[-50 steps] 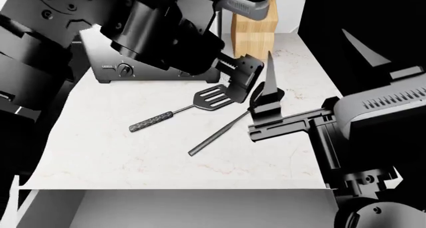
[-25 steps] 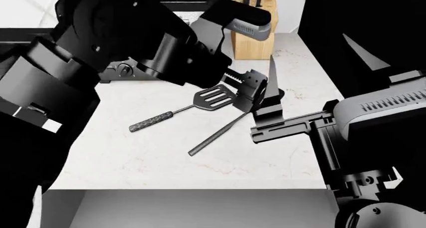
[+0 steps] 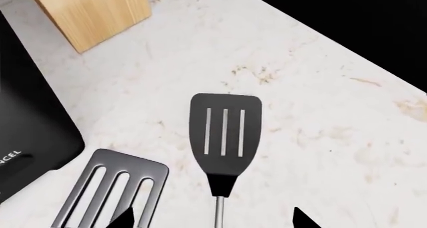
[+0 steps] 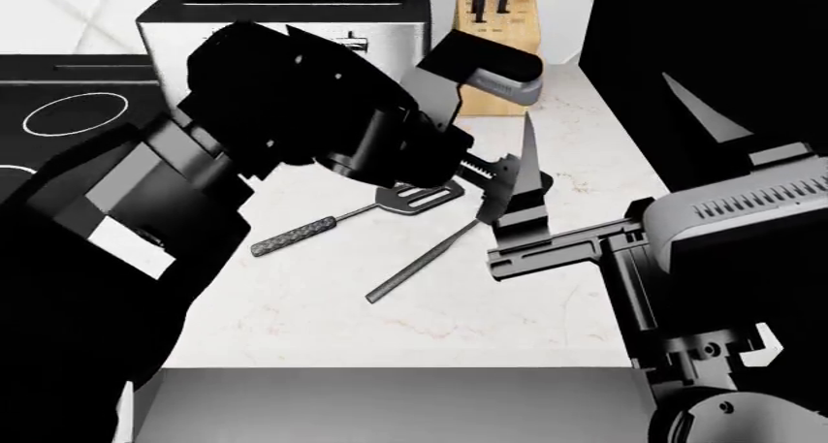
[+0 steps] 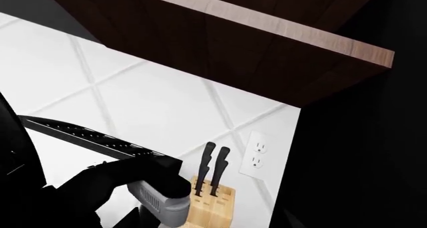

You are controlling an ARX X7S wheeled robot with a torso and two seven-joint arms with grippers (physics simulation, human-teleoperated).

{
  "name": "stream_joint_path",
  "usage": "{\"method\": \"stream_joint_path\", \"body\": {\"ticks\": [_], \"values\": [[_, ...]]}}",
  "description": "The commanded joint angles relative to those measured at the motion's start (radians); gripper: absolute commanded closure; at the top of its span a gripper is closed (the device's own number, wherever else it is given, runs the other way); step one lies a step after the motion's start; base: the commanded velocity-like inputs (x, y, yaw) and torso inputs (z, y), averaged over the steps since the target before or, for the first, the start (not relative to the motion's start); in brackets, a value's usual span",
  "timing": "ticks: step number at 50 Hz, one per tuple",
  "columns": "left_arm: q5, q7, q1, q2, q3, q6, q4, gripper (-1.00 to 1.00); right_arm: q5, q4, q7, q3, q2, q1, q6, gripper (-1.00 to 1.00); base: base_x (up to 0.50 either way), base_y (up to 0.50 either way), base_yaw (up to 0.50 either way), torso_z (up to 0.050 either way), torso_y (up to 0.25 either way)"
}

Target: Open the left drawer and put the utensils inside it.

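Two utensils lie on the white marble counter (image 4: 324,307). The grey slotted spatula (image 4: 301,234) has a knurled handle, and its head (image 3: 110,193) shows in the left wrist view. Beside it lies the black slotted spatula (image 3: 225,133) with a thin steel handle (image 4: 417,263). My left gripper (image 4: 490,193) hangs open just above it, its fingertips (image 3: 123,219) on either side of the steel handle. My right gripper (image 4: 611,133) is open, fingers pointing up, right of the spatulas, holding nothing. The left drawer (image 4: 388,404) stands open below the counter's front edge, its grey inside showing.
A steel toaster (image 4: 291,16) stands at the back of the counter, its black side (image 3: 27,123) near the grey spatula. A wooden knife block (image 4: 498,36) stands at the back right. A black cooktop (image 4: 65,113) lies to the left. Past the counter's right edge is darkness.
My left arm has swung down and toward me, bringing its gripper lower over the black spatula's head. The head view has not shifted, but the arm now uncovers more of the toaster. The right arm and spatulas have not moved.
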Motion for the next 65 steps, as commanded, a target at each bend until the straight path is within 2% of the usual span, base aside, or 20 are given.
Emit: {"method": "stream_joint_path", "body": {"ticks": [1, 11, 19, 30, 38, 51, 65], "values": [[0.045, 0.04, 0.031, 0.039, 0.058, 0.07, -0.048, -1.0, 0.006, 0.004, -0.001, -0.001, 0.003, 0.008, 0.002, -1.0, 0.0, 0.0, 0.0, 0.0, 0.0], [0.017, 0.039, 0.015, 0.044, 0.118, 0.103, -0.06, -1.0, 0.004, 0.003, 0.0, -0.006, 0.003, 0.01, 0.0, -1.0, 0.0, 0.0, 0.0, 0.0, 0.0], [-0.151, 0.043, -0.019, 0.046, 0.329, 0.227, -0.074, -1.0, 0.0, 0.0, 0.005, -0.006, 0.013, -0.004, -0.01, -1.0, 0.0, 0.0, 0.0, 0.0, 0.0], [-0.276, 0.044, -0.048, 0.046, 0.49, 0.329, -0.067, -1.0, -0.007, 0.002, 0.006, -0.009, 0.019, -0.015, -0.021, -1.0, 0.0, 0.0, 0.0, 0.0, 0.0], [-0.282, 0.049, -0.041, 0.046, 0.515, 0.379, -0.088, -1.0, -0.009, 0.003, 0.007, -0.008, 0.027, -0.024, -0.031, -1.0, 0.0, 0.0, 0.0, 0.0, 0.0], [-0.282, 0.092, -0.015, 0.046, 0.517, 0.382, -0.114, -1.0, 0.006, 0.001, 0.013, -0.005, 0.031, -0.01, -0.022, -1.0, 0.0, 0.0, 0.0, 0.0, 0.0], [-0.151, 0.197, 0.021, 0.046, 0.511, 0.418, -0.108, -1.0, -0.028, 0.021, -0.001, -0.019, 0.035, -0.042, -0.058, -1.0, 0.0, 0.0, 0.0, 0.0, 0.0]]}}
